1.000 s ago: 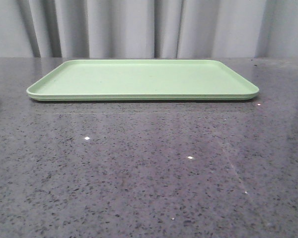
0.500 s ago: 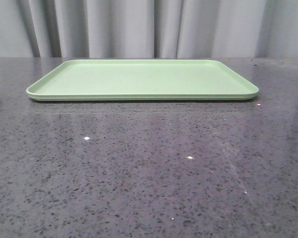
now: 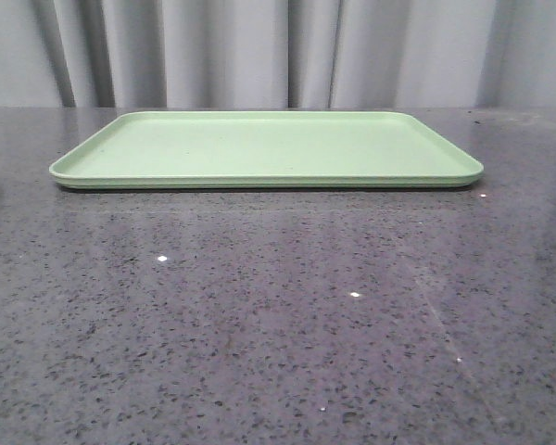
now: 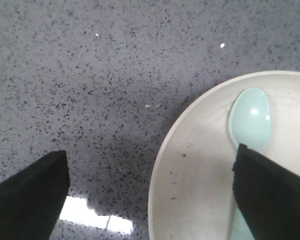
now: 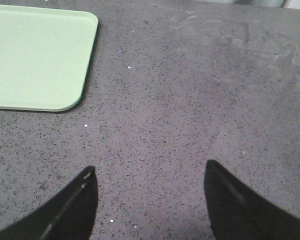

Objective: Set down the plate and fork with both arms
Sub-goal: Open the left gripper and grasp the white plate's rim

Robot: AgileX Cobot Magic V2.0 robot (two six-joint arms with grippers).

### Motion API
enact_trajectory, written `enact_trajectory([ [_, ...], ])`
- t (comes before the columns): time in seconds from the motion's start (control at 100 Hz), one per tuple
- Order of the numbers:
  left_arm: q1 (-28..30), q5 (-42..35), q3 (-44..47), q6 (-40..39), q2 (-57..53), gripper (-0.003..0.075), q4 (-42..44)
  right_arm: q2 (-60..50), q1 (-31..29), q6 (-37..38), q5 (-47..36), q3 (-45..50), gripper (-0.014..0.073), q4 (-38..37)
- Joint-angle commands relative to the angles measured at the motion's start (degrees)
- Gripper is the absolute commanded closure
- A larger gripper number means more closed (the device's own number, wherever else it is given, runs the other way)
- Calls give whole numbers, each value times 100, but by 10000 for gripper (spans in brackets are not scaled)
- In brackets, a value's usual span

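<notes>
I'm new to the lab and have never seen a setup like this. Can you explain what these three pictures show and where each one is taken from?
It is a two-armed robot at a speckled grey table. One camera looks forward at a green tray. The other two sit on the wrists; the dark shapes are gripper fingers. The left gripper, open, hangs over the edge of a cream plate with a pale blue spoon in it. The right gripper, open, hangs over bare table near the tray's corner. Nothing is held.

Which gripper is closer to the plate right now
Left. The left gripper hangs open right over the plate, one of its fingers above it. The right gripper shows only table and tray, no plate.
</notes>
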Motion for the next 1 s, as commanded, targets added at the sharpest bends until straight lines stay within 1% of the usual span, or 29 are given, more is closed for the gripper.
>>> enact_trajectory([
  [0.0,26,-308,-215,146,158,93,-174,88,-34,-32,-373,-209,124,-40],
  [0.16,26,-376,-215,394,554,93,-407,88,-34,-32,-367,-209,124,-40],
  [0.27,26,-366,-215,408,680,93,-424,88,-34,-32,-367,-209,124,-40],
  [0.99,78,-294,-215,509,776,93,-496,88,-34,-32,-367,-209,124,-40],
])
